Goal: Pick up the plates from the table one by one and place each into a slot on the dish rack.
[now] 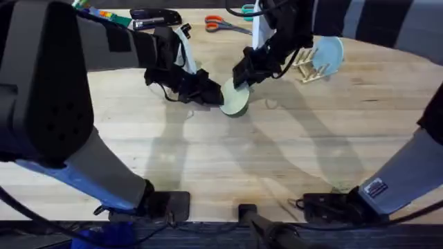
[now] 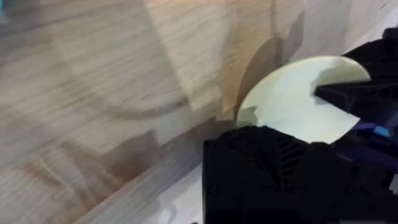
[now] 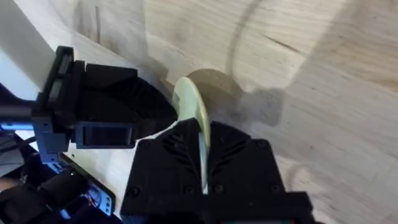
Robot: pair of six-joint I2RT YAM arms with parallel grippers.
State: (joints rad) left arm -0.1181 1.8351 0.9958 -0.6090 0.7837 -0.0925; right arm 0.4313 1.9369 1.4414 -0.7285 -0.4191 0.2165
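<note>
Handover step: yellow plate [image 3: 191, 107] stands on edge, clamped between the right gripper [image 3: 202, 163] fingers, left gripper [image 1: 208, 93] also pinching its rim (a judgement), so release left before carrying it to the rack [image 1: 311, 66].

pale yellow plate [image 1: 234, 98] tilted on edge mid-table [image 1: 208, 159]; light-wood dish rack [image 1: 309, 68] far right.
</note>
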